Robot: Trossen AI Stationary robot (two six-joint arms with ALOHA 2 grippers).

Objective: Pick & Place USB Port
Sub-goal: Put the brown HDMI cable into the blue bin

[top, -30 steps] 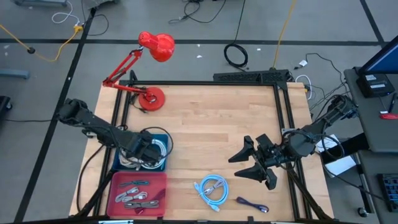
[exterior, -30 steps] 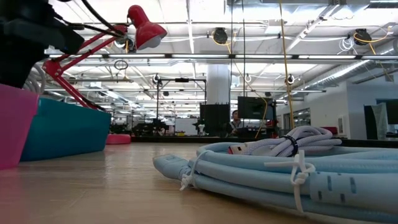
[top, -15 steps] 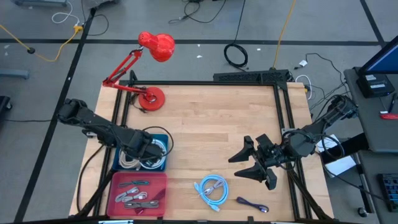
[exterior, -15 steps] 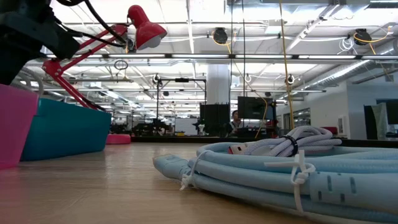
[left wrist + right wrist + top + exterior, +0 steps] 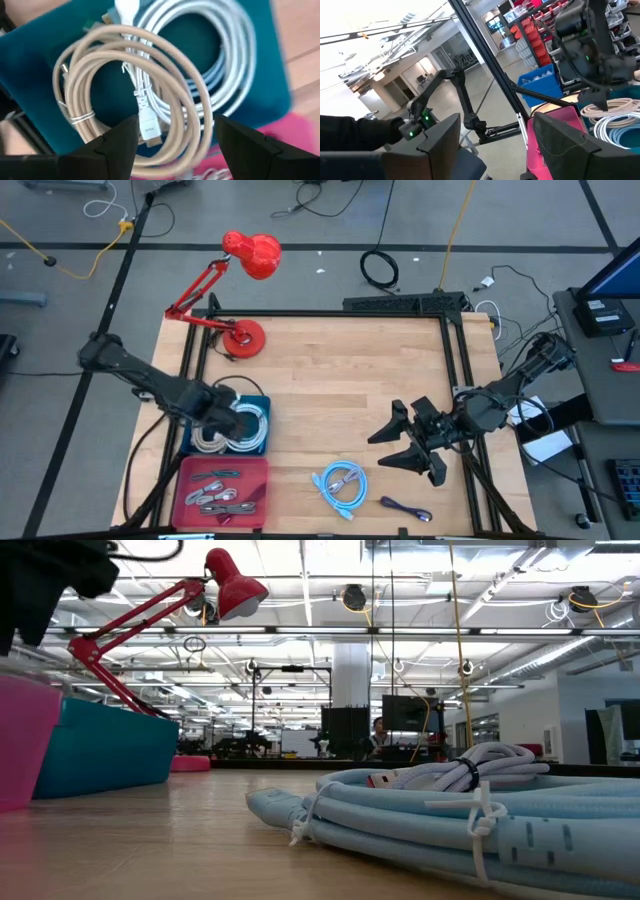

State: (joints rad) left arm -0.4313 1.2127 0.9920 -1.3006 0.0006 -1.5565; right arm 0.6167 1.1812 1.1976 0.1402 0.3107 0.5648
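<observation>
Currently hovering over the teal bin at the bench's left side: left end effector, fingers spread wide and empty, above the coiled beige cable and white cable lying inside. Just nearer, touching that bin: pink bin of small cables. Waiting at the right: right end effector, fingers splayed wide, with the light-blue cable and the small dark USB piece near the front edge.

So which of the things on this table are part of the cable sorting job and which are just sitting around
Part of the job:
teal bin holding coiled cables
pink bin
light blue cable
small dark cable
left hand, open above the teal bin
right hand, open, waiting

Lying about:
red desk lamp
</observation>
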